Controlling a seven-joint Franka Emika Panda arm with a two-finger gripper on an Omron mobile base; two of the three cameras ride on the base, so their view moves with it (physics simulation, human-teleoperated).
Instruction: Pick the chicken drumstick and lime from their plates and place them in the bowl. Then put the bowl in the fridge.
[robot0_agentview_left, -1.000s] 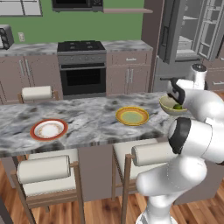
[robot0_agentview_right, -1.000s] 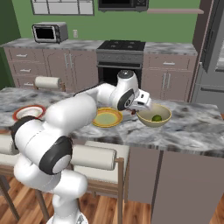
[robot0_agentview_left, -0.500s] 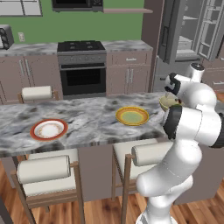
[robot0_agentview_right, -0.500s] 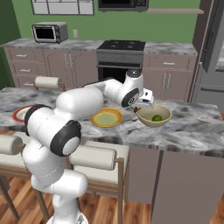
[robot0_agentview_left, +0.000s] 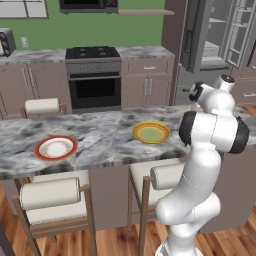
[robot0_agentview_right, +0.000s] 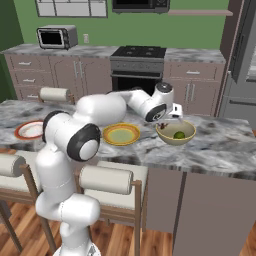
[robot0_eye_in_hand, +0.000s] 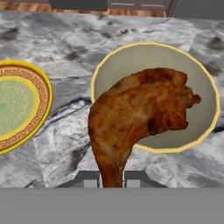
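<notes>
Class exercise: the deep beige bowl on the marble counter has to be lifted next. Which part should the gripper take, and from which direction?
Take the deep beige bowl by its thin light rim, coming down from above so one finger goes inside the wall and one outside. It stands upright and open-topped and looks too wide to span. Choose rim away from the dark green lime inside.
</notes>
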